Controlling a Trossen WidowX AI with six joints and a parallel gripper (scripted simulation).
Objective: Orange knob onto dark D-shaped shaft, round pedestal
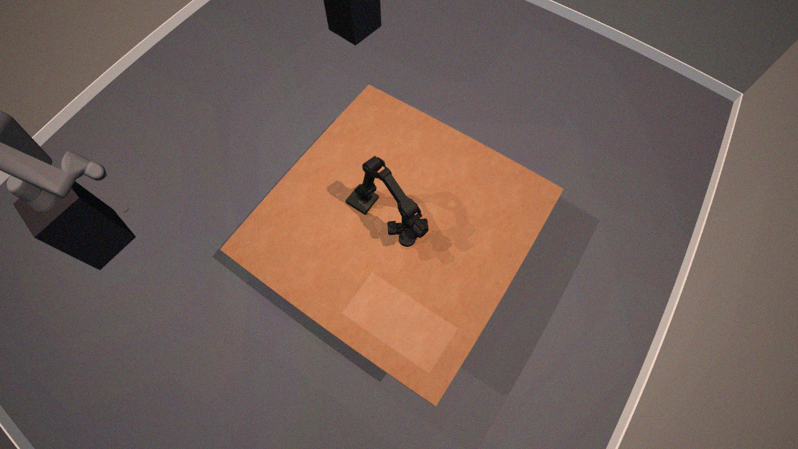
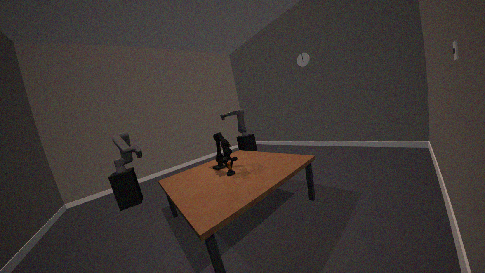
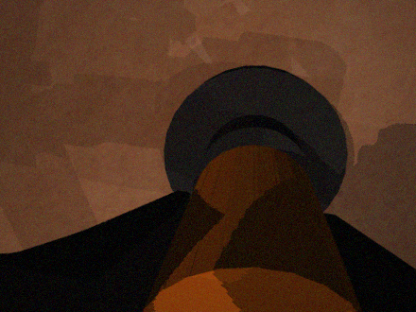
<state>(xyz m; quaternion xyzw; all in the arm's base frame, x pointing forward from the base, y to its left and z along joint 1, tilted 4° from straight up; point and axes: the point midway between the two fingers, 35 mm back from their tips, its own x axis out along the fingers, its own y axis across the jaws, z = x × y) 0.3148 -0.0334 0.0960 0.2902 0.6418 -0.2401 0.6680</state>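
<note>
Orange knob gripped over pedestal

Your end effector [image 2: 229, 165] [image 3: 252, 216] grips the orange knob [image 2: 229, 165] [image 3: 255, 172] above the round pedestal [image 1: 406, 243] [image 2: 230, 173] [image 3: 255, 96], whose disc extends toward twelve o'clock in the wrist view. You have no readable writing on the knob.

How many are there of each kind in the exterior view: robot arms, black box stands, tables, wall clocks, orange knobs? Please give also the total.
Robot arms: 3
Black box stands: 2
Table: 1
Wall clock: 1
Orange knob: 1
Total: 8
</note>
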